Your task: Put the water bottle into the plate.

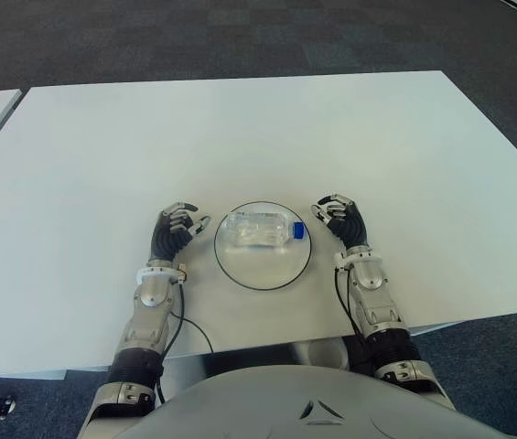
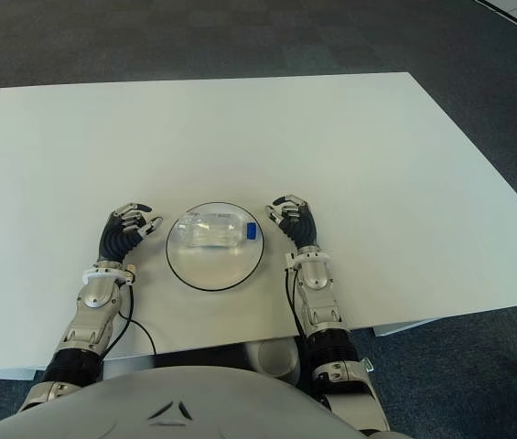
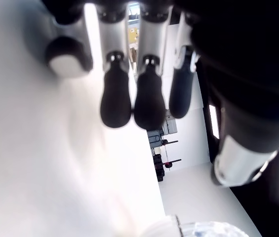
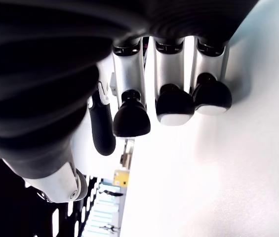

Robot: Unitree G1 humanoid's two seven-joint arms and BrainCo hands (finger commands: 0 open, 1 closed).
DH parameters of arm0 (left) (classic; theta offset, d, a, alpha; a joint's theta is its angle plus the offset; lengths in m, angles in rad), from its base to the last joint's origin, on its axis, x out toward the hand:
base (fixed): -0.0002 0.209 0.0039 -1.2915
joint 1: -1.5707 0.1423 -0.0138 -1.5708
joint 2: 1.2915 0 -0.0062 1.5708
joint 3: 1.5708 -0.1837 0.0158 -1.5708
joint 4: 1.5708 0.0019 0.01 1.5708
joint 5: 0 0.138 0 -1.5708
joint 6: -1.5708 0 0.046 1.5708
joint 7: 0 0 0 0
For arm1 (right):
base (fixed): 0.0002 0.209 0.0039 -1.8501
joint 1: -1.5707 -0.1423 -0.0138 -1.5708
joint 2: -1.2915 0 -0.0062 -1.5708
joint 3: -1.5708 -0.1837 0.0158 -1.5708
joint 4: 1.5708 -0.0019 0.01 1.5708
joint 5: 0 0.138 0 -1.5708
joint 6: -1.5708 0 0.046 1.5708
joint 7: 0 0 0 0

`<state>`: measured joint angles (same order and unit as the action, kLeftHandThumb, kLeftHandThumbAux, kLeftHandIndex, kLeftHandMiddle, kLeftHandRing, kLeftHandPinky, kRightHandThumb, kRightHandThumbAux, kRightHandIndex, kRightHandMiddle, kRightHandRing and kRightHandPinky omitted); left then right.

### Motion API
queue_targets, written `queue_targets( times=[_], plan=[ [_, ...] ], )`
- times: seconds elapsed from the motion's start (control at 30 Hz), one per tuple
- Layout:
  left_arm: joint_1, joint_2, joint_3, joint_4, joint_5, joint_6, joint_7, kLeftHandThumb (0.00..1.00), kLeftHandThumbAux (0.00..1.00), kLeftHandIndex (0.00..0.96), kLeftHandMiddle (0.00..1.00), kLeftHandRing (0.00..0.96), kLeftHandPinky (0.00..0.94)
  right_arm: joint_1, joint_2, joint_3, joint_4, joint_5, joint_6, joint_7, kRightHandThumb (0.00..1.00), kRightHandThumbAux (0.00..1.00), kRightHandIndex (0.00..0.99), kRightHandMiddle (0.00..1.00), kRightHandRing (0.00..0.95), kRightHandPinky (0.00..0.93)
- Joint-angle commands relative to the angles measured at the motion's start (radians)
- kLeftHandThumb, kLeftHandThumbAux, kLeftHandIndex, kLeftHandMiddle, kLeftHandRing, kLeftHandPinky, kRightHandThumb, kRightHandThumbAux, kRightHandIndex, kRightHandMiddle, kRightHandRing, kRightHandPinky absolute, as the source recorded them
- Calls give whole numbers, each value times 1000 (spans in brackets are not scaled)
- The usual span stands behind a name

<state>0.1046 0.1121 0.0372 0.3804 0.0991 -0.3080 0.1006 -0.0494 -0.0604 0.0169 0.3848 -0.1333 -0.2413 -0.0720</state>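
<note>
In the left eye view, the water bottle [image 1: 260, 230] is seen lying on its side inside the plate [image 1: 240, 271], near the table's [image 1: 240, 128] near edge, its blue cap [image 1: 299, 231] pointed toward the robot's right; the clear body is hard to separate from the white plate floor. The left hand [image 1: 177, 230] is shown just beside the plate's left rim and the right hand [image 1: 341, 219] just beside its right rim, both with fingers loosely curled and nothing held. In the right eye view, the forearms are cut off by the robot's torso beyond the table's near edge. In the left wrist view, only the dark fingertips [image 3: 115, 103] are shown above the white surface, relaxed and empty, while a blurred part of the bottle is cut off at the frame edge. In the right wrist view, the curled fingertips [image 4: 131, 119] are seen close above the table, and nothing is gripped.
</note>
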Motion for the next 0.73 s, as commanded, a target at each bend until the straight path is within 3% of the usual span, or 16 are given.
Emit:
queue_targets(
  times=[0.03, 0.73],
  plan=[
    [40, -3, 6, 25, 2, 53, 2, 708, 715, 438, 728, 710, 695, 5, 1, -4, 12, 6, 15, -3, 701, 731, 437, 870, 870, 861],
    [59, -24, 33, -12, -30, 63, -7, 708, 715, 437, 710, 687, 677, 5, 4, -10, 18, 11, 12, -10, 701, 730, 437, 880, 876, 869]
  ],
)
